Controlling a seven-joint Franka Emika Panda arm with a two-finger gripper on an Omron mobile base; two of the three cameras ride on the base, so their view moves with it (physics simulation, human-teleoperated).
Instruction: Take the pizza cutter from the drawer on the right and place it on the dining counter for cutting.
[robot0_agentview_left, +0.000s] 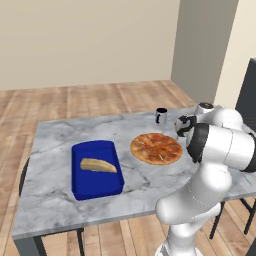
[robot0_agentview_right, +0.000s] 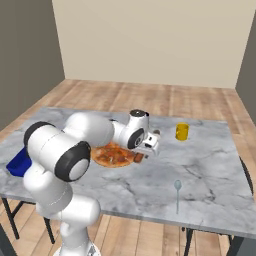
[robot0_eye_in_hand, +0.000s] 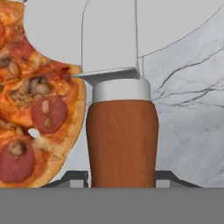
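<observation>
The end effector (robot0_agentview_right: 148, 148) hangs low over the dining desk (robot0_agentview_right: 210, 165), its jaws part-way closed on the reddish-brown handle of the pizza cutter (robot0_eye_in_hand: 121, 135). In the hand view the handle rises straight up between the two finger tips, with the pale collar and the round blade beyond it, so the grip looks square and firm. In the right base view a bit of the brown handle peeks out just under the hand.

The pizza (robot0_agentview_left: 156, 148) lies just beside the cutter, at about nine o'clock from the handle in the hand view; the blade overlaps its rim there, though whether it touches the crust or floats above it I cannot tell. Bare marble lies at three o'clock of the handle.

Farther out on the desk, a dark mug (robot0_agentview_left: 161, 116) stands at twelve o'clock of the pizza in the left base view, and a blue tray (robot0_agentview_left: 96, 169) holding a bread loaf (robot0_agentview_left: 98, 165) sits at nine o'clock of it. In the right base view a yellow cup (robot0_agentview_right: 182, 132) stands near the hand at about two o'clock, and a spoon (robot0_agentview_right: 177, 192) lies well apart at five o'clock.

As I judge it, the fetching is done and the step in hand is the placing. The next move calls for lowering the cutter onto bare marble clear of the pizza, then opening the jaws and lifting straight away so the handle does not roll or get dragged.
</observation>
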